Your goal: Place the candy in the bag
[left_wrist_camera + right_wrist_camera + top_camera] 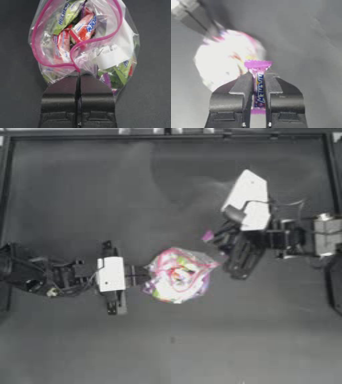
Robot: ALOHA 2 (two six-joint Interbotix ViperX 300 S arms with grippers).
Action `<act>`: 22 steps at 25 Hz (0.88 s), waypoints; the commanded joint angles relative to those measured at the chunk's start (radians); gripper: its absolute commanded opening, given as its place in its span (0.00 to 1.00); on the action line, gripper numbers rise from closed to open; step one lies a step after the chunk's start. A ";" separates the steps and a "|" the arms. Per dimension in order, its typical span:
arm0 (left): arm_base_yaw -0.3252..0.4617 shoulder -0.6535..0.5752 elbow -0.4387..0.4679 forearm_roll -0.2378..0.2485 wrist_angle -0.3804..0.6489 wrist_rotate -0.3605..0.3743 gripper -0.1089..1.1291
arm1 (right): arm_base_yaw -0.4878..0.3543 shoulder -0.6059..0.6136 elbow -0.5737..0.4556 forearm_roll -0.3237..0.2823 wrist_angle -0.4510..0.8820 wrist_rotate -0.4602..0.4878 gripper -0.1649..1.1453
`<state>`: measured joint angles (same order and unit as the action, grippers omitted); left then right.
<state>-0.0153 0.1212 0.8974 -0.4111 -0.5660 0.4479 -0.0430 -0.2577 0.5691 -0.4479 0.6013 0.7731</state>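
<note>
The bag point(177, 276), a clear pouch with a pink zip strip and colourful sweets inside, lies at the table's middle. My left gripper point(143, 275) is shut on the bag's left edge; in the left wrist view its jaws pinch the pink strip of the bag point(83, 45), whose mouth gapes open. My right gripper point(214, 237) hovers just up and right of the bag, shut on the candy point(208, 235), a pink-and-purple wrapped sweet. In the right wrist view the candy point(258, 85) sits between the jaws with the bag point(227, 62) beyond it.
The dark table point(80, 188) is bounded by a raised frame along its top and sides. The right arm's white wrist housing point(248, 198) sits above and right of the bag.
</note>
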 commanded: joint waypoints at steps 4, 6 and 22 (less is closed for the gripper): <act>0.000 -0.020 -0.015 0.003 0.000 0.000 0.18 | 0.037 0.075 -0.100 -0.006 -0.057 -0.011 0.47; 0.000 -0.020 -0.015 0.003 0.000 0.000 0.18 | 0.040 0.094 -0.114 -0.008 -0.064 -0.011 0.47; 0.000 -0.018 -0.015 0.003 0.000 0.000 0.18 | 0.044 0.218 -0.124 0.005 -0.178 -0.012 0.47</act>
<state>-0.0138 0.1212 0.8974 -0.4111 -0.5630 0.4479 0.0000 -0.0307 0.4725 -0.4464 0.4357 0.7624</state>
